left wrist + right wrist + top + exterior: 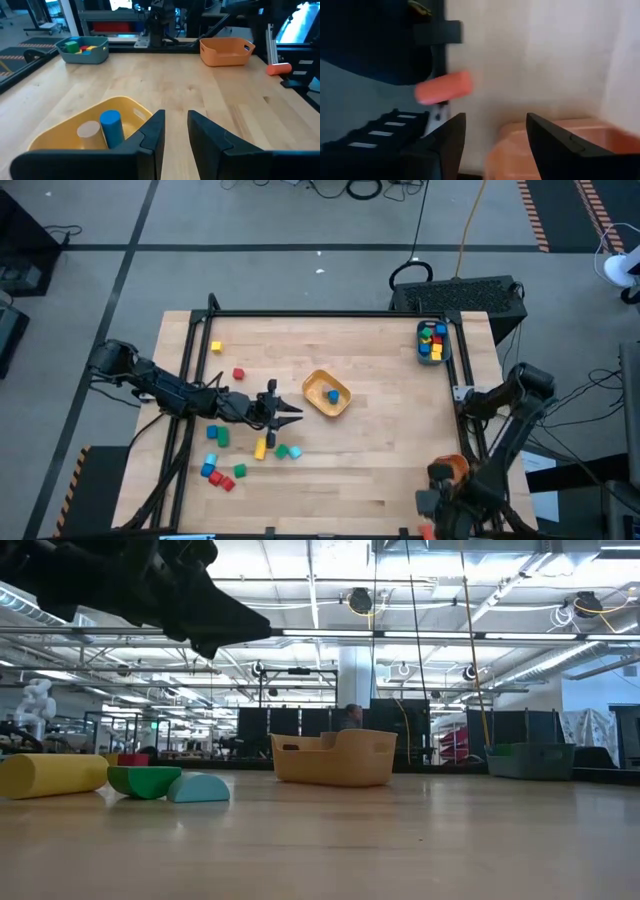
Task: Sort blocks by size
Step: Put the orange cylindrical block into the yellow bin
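A: Two cylinders, one blue [112, 127] and one tan [89, 131], stood in the yellow bin [326, 393] at table centre. The left gripper [290, 412] hovered just at the bin's nine o'clock side, its fingers a little apart with nothing between them.

B: And the other blocks?

A: A loose cluster [240, 450] lay at about seven o'clock from the bin: a yellow cylinder [260, 448], green and cyan pieces, red and blue ones. A red cube [238, 374] and a yellow cube [216, 347] sat apart toward ten o'clock. The teal bin [431, 342] at two o'clock already held several.

B: The right arm?

A: The right gripper [492, 145] was moving fast by the orange bin [547, 150] at the table's five o'clock corner, fingers spread and empty.

B: So which step?

A: Likely between a drop and the next pick. The left arm would need to swing back toward the cluster, open wider, and choose one block clear of its neighbours.
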Robot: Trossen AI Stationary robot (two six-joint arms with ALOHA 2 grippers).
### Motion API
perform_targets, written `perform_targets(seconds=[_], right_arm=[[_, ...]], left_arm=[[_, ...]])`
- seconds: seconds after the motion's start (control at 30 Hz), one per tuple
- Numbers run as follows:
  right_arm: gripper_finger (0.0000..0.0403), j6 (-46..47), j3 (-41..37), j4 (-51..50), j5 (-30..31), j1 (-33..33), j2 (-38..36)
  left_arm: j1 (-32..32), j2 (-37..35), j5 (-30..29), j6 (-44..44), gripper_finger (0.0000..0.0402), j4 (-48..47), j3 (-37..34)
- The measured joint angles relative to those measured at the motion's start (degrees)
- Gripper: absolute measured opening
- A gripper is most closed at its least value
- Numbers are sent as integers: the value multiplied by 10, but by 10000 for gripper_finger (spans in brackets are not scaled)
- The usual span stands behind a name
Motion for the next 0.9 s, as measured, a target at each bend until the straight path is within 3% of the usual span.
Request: perform_targets(seconds=[0.17, 0.3, 0.37, 0.47, 0.53, 0.67, 0.73, 0.83, 0.9], right_arm=[[191, 84, 88, -8, -38, 23, 65], [159, 184, 97, 157, -84, 34, 115], [136, 198, 97, 264, -87, 38, 146], [100, 201, 97, 345, -87, 39, 195], [80, 192, 97, 338, -97, 39, 226], [53, 197, 95, 226, -166, 34, 268], [49, 208, 94, 212, -131, 34, 258], [52, 216, 98, 224, 6, 34, 213], [54, 235, 98, 205, 47, 33, 190]], left_arm=[[-3, 0, 0, -3, 87, -1, 0], [-17, 0, -1, -15, 87, -4, 0], [-29, 0, -1, -18, 87, -4, 0], [-49, 0, -1, -17, 87, -4, 0], [-60, 0, -4, -18, 87, -3, 0], [-83, 0, -5, -20, 87, -3, 0], [-93, 0, -7, -28, 87, -3, 0], [-107, 0, -8, -35, 87, -4, 0], [-117, 0, -22, -35, 87, -5, 0]])
